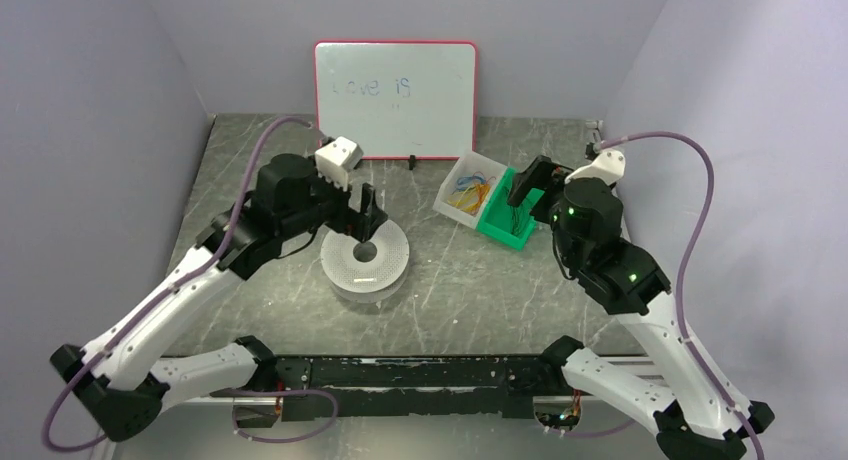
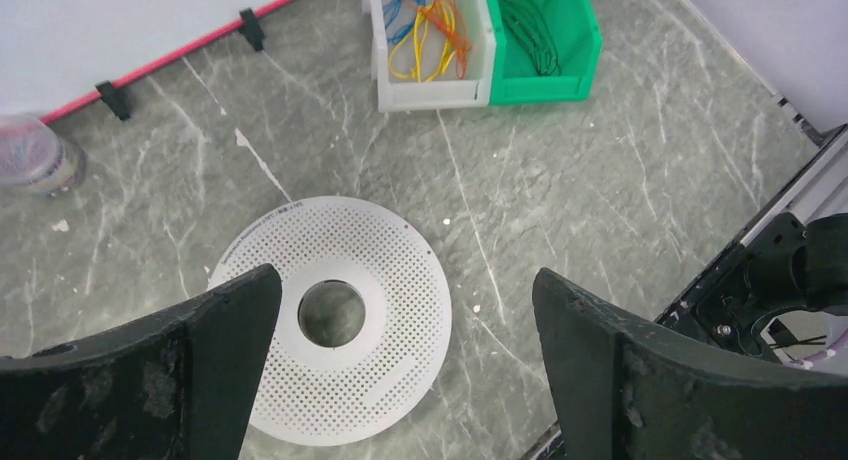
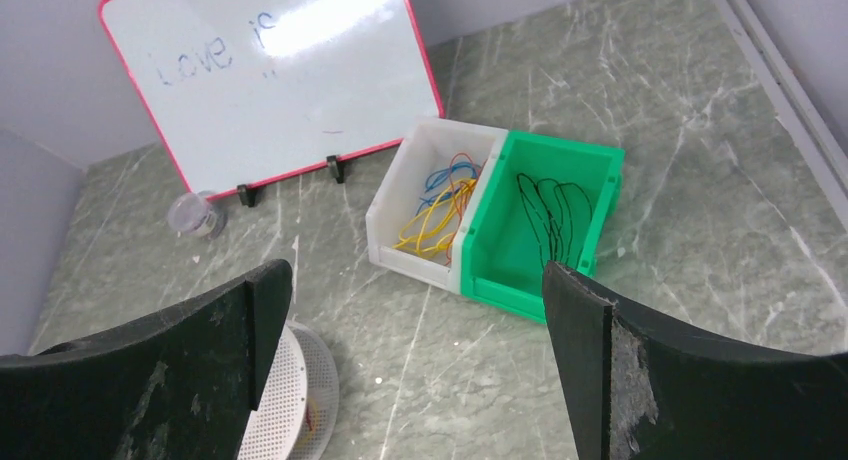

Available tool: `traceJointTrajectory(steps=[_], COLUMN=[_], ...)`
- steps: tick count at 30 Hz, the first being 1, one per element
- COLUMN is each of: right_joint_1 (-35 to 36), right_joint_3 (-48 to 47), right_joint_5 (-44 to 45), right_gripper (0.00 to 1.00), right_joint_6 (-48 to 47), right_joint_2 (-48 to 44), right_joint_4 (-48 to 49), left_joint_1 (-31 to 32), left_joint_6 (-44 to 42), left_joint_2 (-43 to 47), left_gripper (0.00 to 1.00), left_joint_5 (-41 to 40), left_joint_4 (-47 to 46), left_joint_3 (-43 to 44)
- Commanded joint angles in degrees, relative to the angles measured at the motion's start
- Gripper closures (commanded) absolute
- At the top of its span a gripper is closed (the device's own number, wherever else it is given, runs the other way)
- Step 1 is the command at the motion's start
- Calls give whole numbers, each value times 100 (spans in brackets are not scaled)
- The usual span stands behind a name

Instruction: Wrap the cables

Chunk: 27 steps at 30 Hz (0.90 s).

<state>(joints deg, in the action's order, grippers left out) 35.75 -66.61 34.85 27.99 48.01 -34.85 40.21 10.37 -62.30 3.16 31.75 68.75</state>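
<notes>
Thin orange-yellow and blue cables [image 3: 437, 215] lie tangled in a white bin [image 3: 388, 206]; they also show in the left wrist view [image 2: 432, 30] and the top view [image 1: 470, 192]. Thin black cables [image 3: 552, 218] lie in the green bin [image 3: 506, 280] beside it, also seen in the left wrist view [image 2: 528, 30]. My left gripper [image 1: 366, 220] is open and empty above a white perforated spool [image 2: 335, 320]. My right gripper [image 1: 522, 187] is open and empty above the green bin [image 1: 508, 226]. A short orange-red strand [image 3: 308, 417] shows between the spool's two discs.
A red-framed whiteboard [image 1: 396, 98] stands at the back of the table. A small clear jar [image 3: 195, 216] sits to its left. A black rail [image 1: 420, 375] runs along the near edge. Grey walls close in both sides.
</notes>
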Motion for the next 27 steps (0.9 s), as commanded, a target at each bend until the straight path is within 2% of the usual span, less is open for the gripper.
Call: traceJointTrajectory(steps=[1,8,13,21,27], right_joint_1=[12,13,13,17,24], right_joint_3=[-2,588,730,1095,1559], right_joint_5=[119,-260,-529,-1921,-2733], right_gripper=[0,0,0,1,2], right_joint_6=[-103,-517,-519,-538,-205], right_joint_2=[-159,-577,-363,155,400], right_joint_4=[-276,217,152,296,825], left_joint_1=[-11,-14,-13,-21,-16], left_joint_6=[-228,-13,149,187,148], left_joint_2=[505,583,593,605,668], left_gripper=[0,1,2,3,3], left_joint_5=[24,284,256,248,19], left_joint_4=[-701,-959,-928,-937,-895], left_joint_3=[-413,-711,-823,-844,-883])
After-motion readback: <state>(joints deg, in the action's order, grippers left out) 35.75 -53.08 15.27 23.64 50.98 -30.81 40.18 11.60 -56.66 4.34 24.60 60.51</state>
